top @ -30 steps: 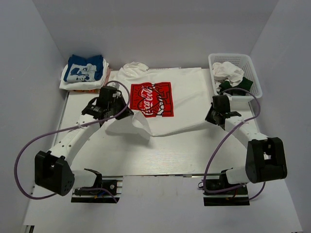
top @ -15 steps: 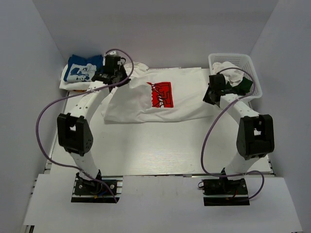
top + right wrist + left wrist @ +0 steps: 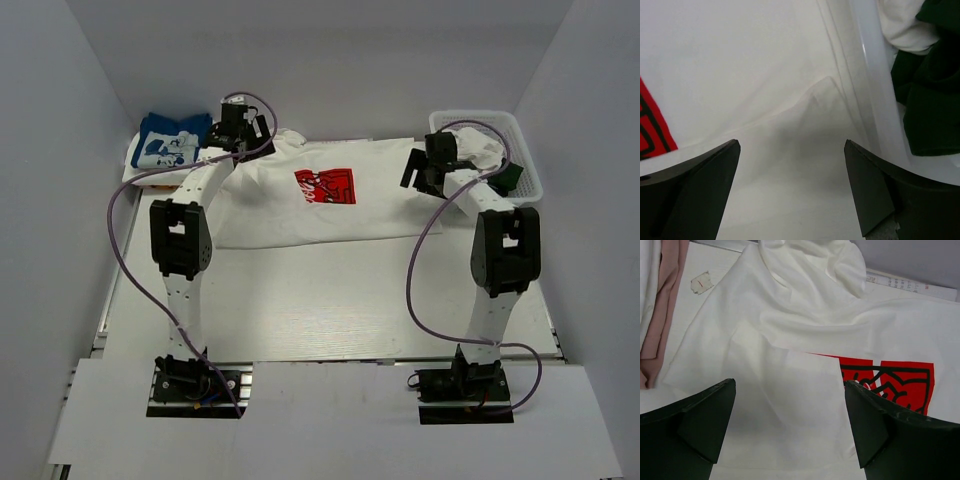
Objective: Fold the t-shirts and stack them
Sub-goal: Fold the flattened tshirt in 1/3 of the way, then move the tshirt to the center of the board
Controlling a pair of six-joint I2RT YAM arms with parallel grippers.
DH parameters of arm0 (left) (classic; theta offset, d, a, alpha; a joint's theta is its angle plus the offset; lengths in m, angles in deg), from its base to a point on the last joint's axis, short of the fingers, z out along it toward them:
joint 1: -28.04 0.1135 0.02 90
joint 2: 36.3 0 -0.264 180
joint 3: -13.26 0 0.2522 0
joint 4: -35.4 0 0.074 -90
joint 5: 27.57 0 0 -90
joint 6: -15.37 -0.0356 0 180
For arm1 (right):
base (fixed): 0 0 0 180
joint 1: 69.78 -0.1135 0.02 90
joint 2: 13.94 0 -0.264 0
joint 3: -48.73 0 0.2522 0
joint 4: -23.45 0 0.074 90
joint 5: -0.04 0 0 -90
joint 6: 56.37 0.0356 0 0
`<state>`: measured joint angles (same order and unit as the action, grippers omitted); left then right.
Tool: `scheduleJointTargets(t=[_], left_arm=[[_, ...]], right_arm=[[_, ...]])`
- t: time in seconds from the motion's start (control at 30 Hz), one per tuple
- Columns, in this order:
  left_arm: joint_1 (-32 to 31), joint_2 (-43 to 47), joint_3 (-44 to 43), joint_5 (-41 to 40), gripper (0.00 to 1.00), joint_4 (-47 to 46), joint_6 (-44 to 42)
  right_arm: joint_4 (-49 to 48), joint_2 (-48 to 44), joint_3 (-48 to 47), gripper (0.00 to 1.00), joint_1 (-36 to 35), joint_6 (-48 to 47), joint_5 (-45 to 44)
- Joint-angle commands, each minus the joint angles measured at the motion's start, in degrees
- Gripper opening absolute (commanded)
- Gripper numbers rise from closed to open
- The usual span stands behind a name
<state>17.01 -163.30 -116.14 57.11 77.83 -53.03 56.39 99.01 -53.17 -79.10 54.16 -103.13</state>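
White table, white t-shirt with red logo lying folded over at far edge, left gripper and right gripper spread wide above it, gripping nothing

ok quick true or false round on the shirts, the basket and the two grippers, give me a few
1. The left gripper and the right gripper are both open and hold nothing. True.
2. The blue shirt lies in the basket. False: it tops the pile at the far left corner of the table.
3. The white shirt lies on the table between the two arms. True.
4. The red print on the white shirt is fully hidden. False: part of it shows in the top view and in both wrist views.
5. The basket holds a dark green cloth. True.
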Motion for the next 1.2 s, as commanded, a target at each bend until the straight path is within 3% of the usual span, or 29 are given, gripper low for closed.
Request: scheduleJointTargets(t=[0.0,0.17,0.3,0.63,0.83,1.0,1.17], left_arm=[[-0.05,7.11,2.76,1.63,1.00,-2.99,-1.92],[-0.05,12.73,15.15,6.98,1.00,-6.60,-0.42],[-0.05,16.96,29.74,7.52,1.00,-11.08,2.03],[-0.05,12.65,38.01,6.03,1.00,-9.86,5.11],[-0.05,16.60,49.50,3.40,1.00,-7.92,8.26],[-1.28,27.23,61.56,0.49,1.00,-4.24,12.66],[-1.81,39.88,77.56,5.49,1.00,-0.11,19.07]], right_arm=[[-2.73,-7.28,3.39,0.90,-0.26,-2.25,5.16],[-6.43,-10.90,10.61,0.90,-1.84,-3.57,11.58],[-6.61,-9.94,12.20,0.90,-3.42,-3.92,11.06],[-6.44,-1.42,12.11,0.90,-5.88,-0.76,9.48],[-7.84,-2.46,21.05,0.90,-6.15,2.92,9.39],[-7.93,-11.42,35.63,0.90,-8.07,6.00,8.69],[-4.17,-25.48,48.66,0.90,-10.10,10.04,6.23]])
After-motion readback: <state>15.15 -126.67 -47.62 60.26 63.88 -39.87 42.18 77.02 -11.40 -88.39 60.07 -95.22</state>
